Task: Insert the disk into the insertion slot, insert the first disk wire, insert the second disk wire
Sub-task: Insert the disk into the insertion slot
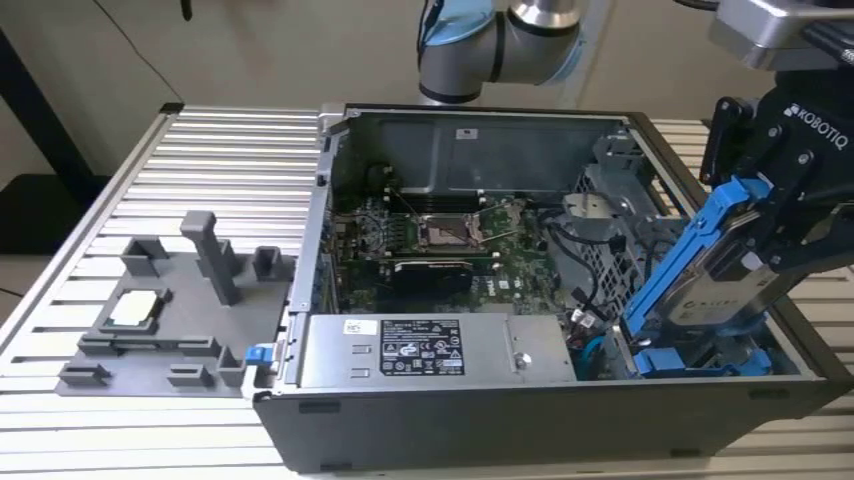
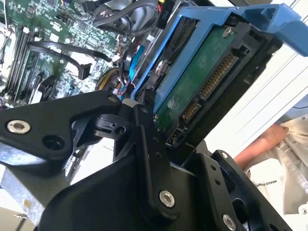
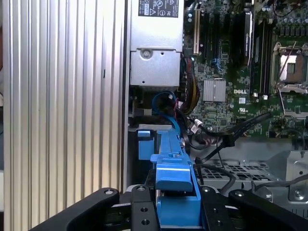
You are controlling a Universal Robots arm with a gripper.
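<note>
My gripper [image 1: 758, 250] is shut on the disk [image 1: 707, 295], a silver-grey drive in a bright blue frame. It holds the disk steeply tilted over the front corner of the open computer case, at the exterior view's right. The disk's lower end dips toward the insertion slot [image 1: 742, 340], just above another blue-fronted unit [image 1: 707, 362]. In the second wrist view the disk's green circuit board [image 2: 202, 82] and its connectors face the camera between my fingers [image 2: 149, 159]. The first wrist view has the blue frame [image 3: 173, 178] edge-on in the gripper [image 3: 175, 204].
Inside the case [image 1: 534, 420] are the motherboard [image 1: 441, 235], the power supply [image 1: 400, 350], a blue cable [image 3: 166, 103] and black cables [image 3: 226, 139]. A grey fixture [image 1: 174, 300] sits on the slatted table at the exterior view's left. A person's hand [image 2: 260, 144] is near the case.
</note>
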